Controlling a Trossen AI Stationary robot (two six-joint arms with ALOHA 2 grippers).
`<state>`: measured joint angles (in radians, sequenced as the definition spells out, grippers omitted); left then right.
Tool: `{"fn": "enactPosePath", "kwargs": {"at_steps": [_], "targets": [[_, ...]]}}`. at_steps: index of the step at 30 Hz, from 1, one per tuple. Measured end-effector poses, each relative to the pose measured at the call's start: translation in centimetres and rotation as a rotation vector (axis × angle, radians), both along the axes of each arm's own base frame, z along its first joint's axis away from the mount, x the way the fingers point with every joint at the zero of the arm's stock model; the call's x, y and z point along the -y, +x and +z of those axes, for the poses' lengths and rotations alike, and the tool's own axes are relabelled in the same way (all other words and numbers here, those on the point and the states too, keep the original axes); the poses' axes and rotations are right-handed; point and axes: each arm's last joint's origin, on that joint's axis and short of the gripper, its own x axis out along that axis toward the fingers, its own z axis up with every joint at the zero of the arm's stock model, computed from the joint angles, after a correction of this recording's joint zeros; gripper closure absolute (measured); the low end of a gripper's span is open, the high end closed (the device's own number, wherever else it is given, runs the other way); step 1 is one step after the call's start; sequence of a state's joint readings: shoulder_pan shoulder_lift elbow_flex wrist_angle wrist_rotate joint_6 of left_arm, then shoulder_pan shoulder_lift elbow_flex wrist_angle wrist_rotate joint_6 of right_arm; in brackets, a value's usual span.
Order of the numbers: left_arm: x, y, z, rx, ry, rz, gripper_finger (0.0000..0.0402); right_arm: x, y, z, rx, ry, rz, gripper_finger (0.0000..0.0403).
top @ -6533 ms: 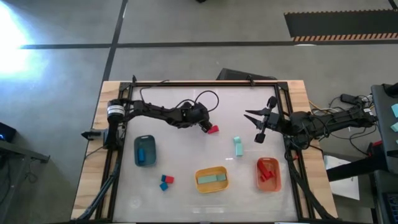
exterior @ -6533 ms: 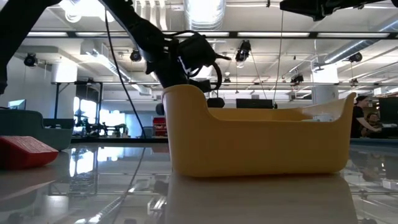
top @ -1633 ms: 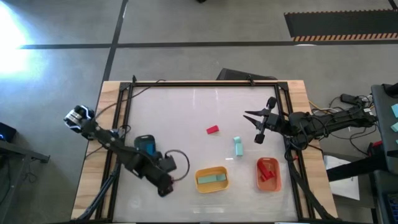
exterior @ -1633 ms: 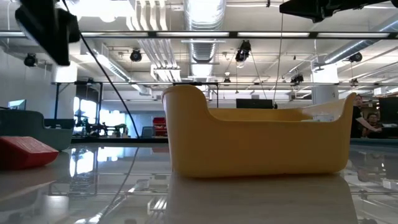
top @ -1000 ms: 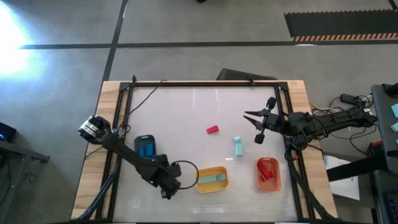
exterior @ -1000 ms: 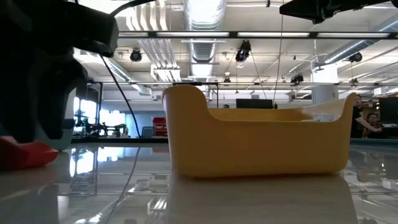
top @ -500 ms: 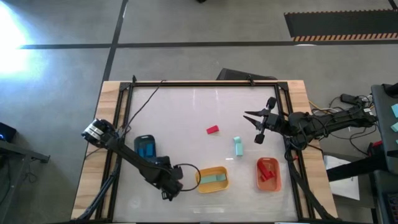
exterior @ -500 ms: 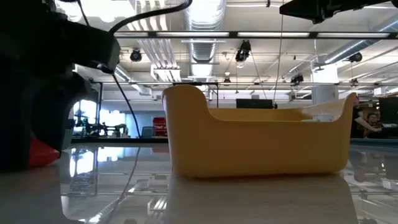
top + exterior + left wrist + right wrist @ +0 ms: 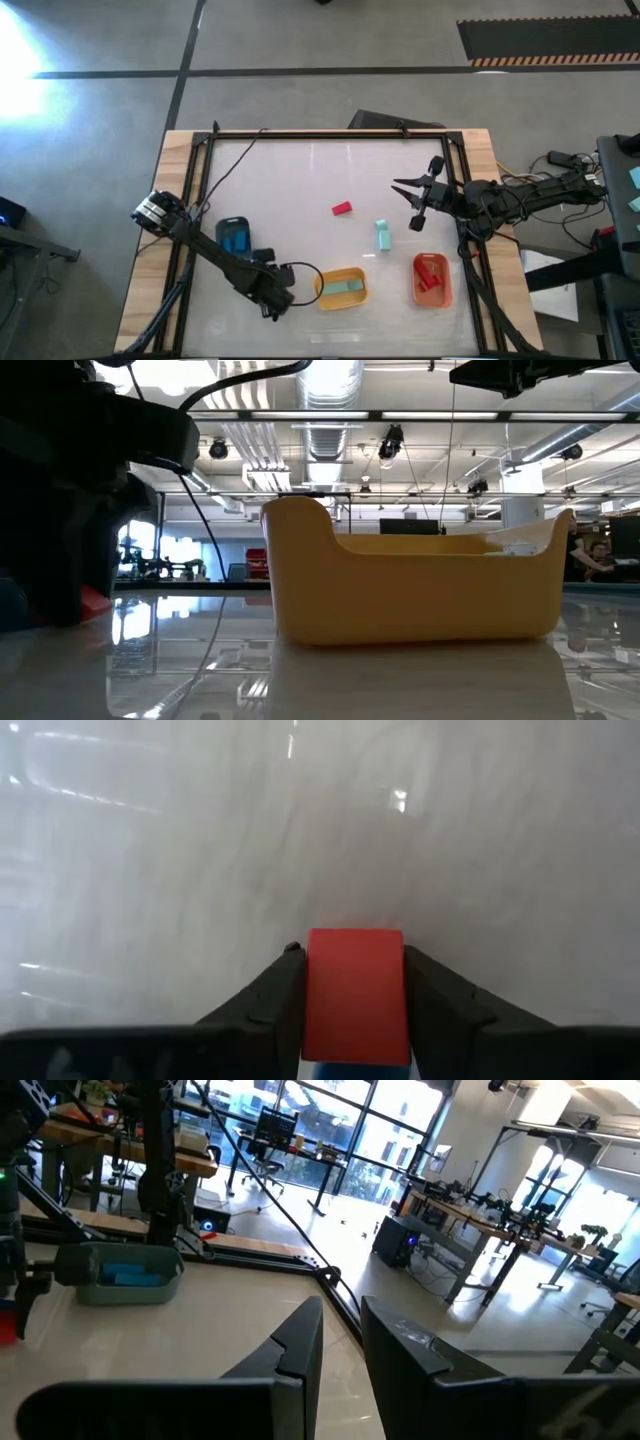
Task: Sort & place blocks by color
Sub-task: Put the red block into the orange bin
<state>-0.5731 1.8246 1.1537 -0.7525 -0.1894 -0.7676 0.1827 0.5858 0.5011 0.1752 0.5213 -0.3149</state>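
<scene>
My left gripper just closes on small red block beside yellow plastic bin; orange bin next. Right gripper idle, nearly closed, empty.

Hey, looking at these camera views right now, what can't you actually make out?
- High view: the left gripper covers whatever lies under it, so no block shows there.
- Left wrist view: a blue block under the red block is cut off by the picture's edge.
- Low view: the yellow bin wall hides its contents.
- High view: the number of blocks in the orange bin is too small to tell.
</scene>
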Motion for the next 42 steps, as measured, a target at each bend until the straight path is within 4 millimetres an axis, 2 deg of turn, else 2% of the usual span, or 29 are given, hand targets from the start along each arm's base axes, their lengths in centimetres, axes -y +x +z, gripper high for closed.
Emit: {"fn": "enactPosePath", "kwargs": {"at_steps": [3, 9, 13, 17, 20, 24, 28, 34, 37, 42], "targets": [[-0.5, 0.1, 0.9, 0.044, 0.025, -0.003, 0.0286, 0.0, 0.0, 0.0, 0.000, 0.000, 0.000, 0.0339], [-2.0, 0.0, 5.1, 0.260, 0.161, -0.028, 0.0286, 0.0, 0.0, 0.0, -0.002, 0.000, 0.004, 0.0339], [-3.6, 0.1, 8.5, 0.458, 0.259, -0.027, 0.0281, -0.1, 0.4, -0.3, -0.022, -0.005, 0.007, 0.0339], [-4.8, 1.2, 11.8, 0.699, 0.286, -0.020, 0.0280, -0.4, 1.3, -1.0, -0.073, -0.049, 0.065, 0.0339], [-5.1, 2.3, 13.2, 0.877, 0.282, -0.044, 0.0279, -0.9, 2.4, -1.3, -0.075, -0.079, 0.151, 0.0339], [-5.6, 3.1, 13.0, 1.078, 0.228, -0.093, 0.0278, -1.8, 4.0, -2.1, -0.076, -0.127, 0.242, 0.0339], [-6.5, 3.1, 12.1, 1.275, 0.139, -0.072, 0.0277, -3.2, 5.6, -3.0, -0.074, -0.202, 0.291, 0.0339], [-8.1, 1.9, 10.2, 1.481, -0.071, 0.126, 0.0277, -5.3, 7.2, -3.6, 0.011, -0.374, 0.334, 0.0339], [-8.6, 1.1, 9.4, 1.552, -0.188, 0.215, 0.0277, -5.7, 7.7, -3.5, 0.077, -0.433, 0.319, 0.0339], [-9.3, 0.1, 8.9, 1.654, -0.261, 0.330, 0.0277, -6.0, 8.9, -3.2, 0.099, -0.472, 0.306, 0.0333]]}}
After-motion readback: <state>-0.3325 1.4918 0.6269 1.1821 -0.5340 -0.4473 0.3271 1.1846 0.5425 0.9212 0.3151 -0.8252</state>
